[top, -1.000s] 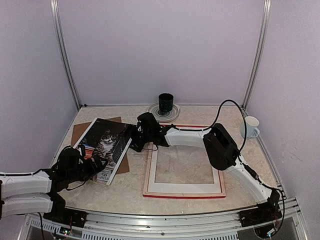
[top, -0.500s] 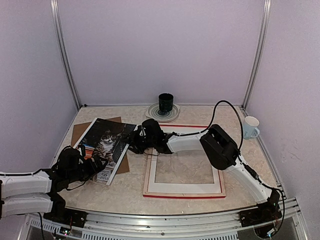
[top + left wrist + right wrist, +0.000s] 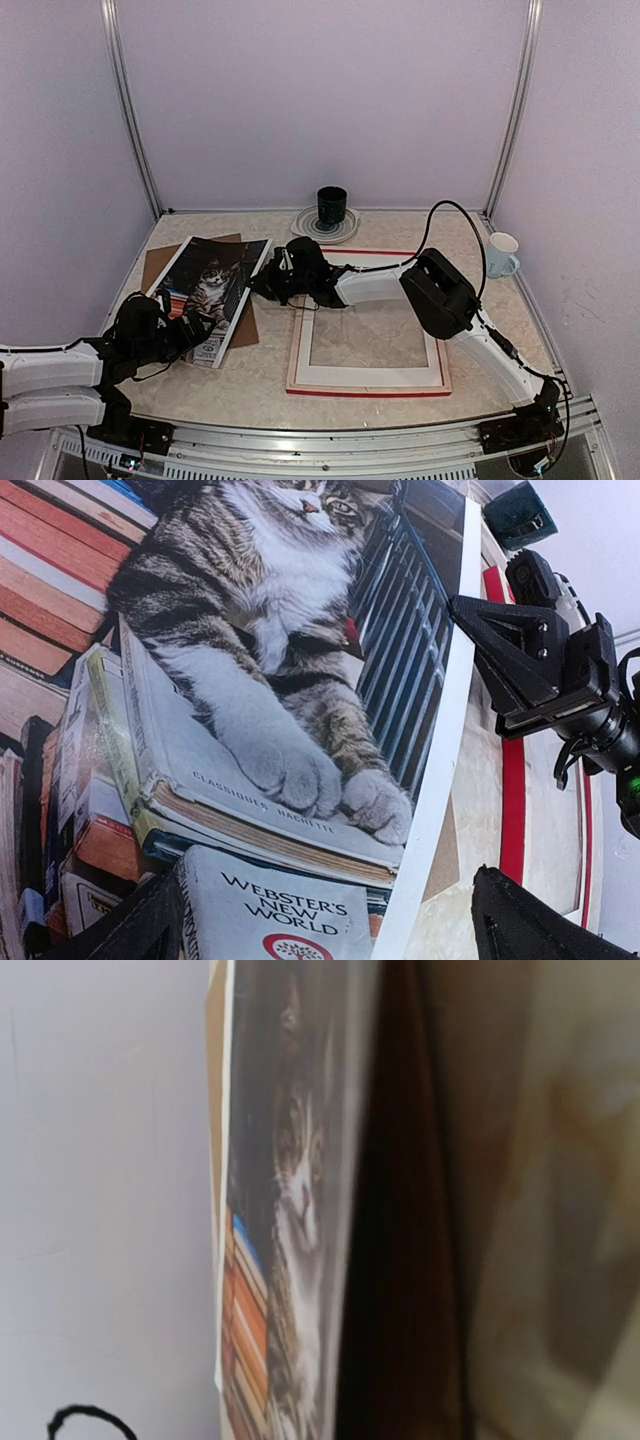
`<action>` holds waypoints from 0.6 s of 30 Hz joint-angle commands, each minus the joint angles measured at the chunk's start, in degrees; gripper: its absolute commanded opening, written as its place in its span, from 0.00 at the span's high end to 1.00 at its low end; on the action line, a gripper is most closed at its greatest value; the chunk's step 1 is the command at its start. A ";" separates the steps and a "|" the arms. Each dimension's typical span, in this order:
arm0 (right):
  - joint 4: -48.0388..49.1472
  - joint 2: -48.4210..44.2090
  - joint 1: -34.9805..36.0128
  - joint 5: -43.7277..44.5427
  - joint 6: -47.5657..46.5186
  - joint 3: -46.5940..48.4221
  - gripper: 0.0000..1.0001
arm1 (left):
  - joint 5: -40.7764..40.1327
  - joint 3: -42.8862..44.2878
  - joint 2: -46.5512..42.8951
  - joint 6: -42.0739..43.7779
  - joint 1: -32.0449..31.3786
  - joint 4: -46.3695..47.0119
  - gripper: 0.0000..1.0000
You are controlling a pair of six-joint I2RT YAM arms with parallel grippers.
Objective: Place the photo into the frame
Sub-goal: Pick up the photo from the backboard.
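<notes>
Marble-look table (image 3: pixel 260 385): photo (image 3: pixel 212 282) tabby cat, book stacks, white border.

The photo (image 3: pixel 213 285) is showing a grey striped tabby, orange, red and cream books, and a dark background. The frame (image 3: pixel 370 392) is showing bright red edges. The bench (image 3: pixel 260 385) is showing beige marbling. The mug (image 3: pixel 331 206) is looking dark green.

A dark mug (image 3: pixel 331 206) stands on a plate (image 3: pixel 310 230); a white mug (image 3: pixel 503 253) sits far right.
</notes>
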 commanded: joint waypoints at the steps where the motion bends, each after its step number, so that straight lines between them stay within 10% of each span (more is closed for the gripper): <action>1: 2.38 1.03 -0.41 -1.01 -0.95 -0.62 1.00 | 0.60 -1.03 0.12 -0.60 -0.50 -5.12 0.01; 18: -3.73 -5.61 -0.62 -2.88 -1.53 -6.24 1.00 | -11.34 14.95 -5.07 6.93 -7.15 -23.13 0.01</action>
